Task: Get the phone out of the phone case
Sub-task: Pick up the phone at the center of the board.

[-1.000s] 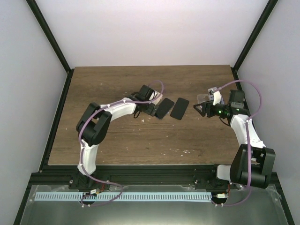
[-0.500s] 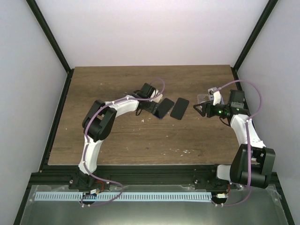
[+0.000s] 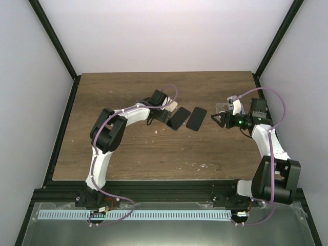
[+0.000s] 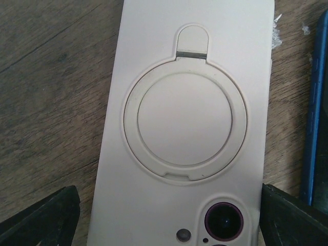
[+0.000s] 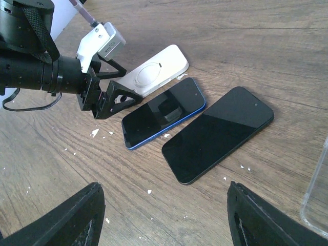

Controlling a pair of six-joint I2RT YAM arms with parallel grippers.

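Now, on the wooden table (image 3: 102,92) the white phone case (image 4: 187,128) lies back-up, phone (image 4: 224,224) inside, under my wide-open, empty left gripper (image 4: 168,218), and a skewed close could shove the blue phone (image 4: 315,102) just beside it.

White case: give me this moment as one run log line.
white case: flat, ring side up | left fingers: open, straddling it | right fingers: open, empty | blue phone, black phone: alongside

You had your left gripper (image 3: 163,117) low over a white case (image 3: 172,105), beside a dark phone (image 3: 179,118) and a second dark phone (image 3: 196,118); your right gripper (image 3: 217,119) hung apart, near a clear item (image 3: 221,107)
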